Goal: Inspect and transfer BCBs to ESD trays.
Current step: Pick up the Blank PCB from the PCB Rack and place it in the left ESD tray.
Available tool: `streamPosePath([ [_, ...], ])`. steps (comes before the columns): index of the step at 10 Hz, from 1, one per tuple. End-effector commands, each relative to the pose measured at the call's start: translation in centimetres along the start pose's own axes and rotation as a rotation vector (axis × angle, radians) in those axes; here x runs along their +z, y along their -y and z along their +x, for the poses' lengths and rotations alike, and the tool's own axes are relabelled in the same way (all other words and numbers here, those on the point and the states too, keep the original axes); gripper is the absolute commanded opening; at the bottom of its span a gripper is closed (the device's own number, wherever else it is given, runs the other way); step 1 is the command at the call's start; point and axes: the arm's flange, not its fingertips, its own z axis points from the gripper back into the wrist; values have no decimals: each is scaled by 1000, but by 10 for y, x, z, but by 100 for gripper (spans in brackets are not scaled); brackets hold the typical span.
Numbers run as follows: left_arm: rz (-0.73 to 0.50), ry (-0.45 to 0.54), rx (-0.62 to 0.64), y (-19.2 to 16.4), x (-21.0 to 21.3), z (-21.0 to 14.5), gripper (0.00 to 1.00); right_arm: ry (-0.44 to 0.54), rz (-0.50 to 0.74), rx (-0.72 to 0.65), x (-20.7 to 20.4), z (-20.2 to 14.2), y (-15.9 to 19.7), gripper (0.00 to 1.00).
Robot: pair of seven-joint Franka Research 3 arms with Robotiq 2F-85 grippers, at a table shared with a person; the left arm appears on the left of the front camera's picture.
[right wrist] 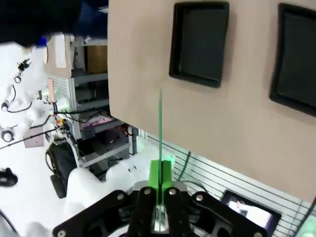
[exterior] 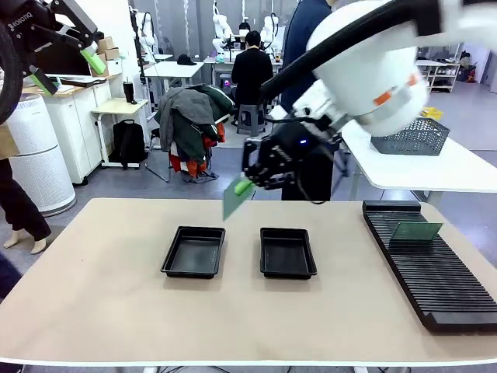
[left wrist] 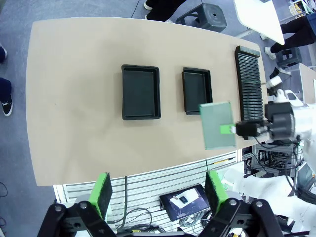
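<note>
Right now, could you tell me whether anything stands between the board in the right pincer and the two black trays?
Nothing visible does. The right pincer holds the BCB in the air, both ESD trays lie empty on the table, and the open left pincer hangs high above, well clear.

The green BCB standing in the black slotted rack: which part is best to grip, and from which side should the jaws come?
Probably grip the upper edge of the BCB, coming down from above, one jaw on each flat face. It stands on edge in the rack, so its lower edge sits between the ribs and only the top strip is free.
</note>
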Motion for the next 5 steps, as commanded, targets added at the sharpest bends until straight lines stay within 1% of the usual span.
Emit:
streamPosePath([
  [1,-10,-4,-3,-1,-1,-1,100,28,15,-57,-41,29,-23,3],
  [3,-10,-4,-3,-1,-1,-1,100,66,22,-102,-82,50,-32,3],
  [4,-10,-4,-3,-1,-1,-1,100,56,28,-120,-101,61,-32,3],
  [5,-10,-4,-3,-1,-1,-1,100,70,7,-133,-117,70,-28,3],
])
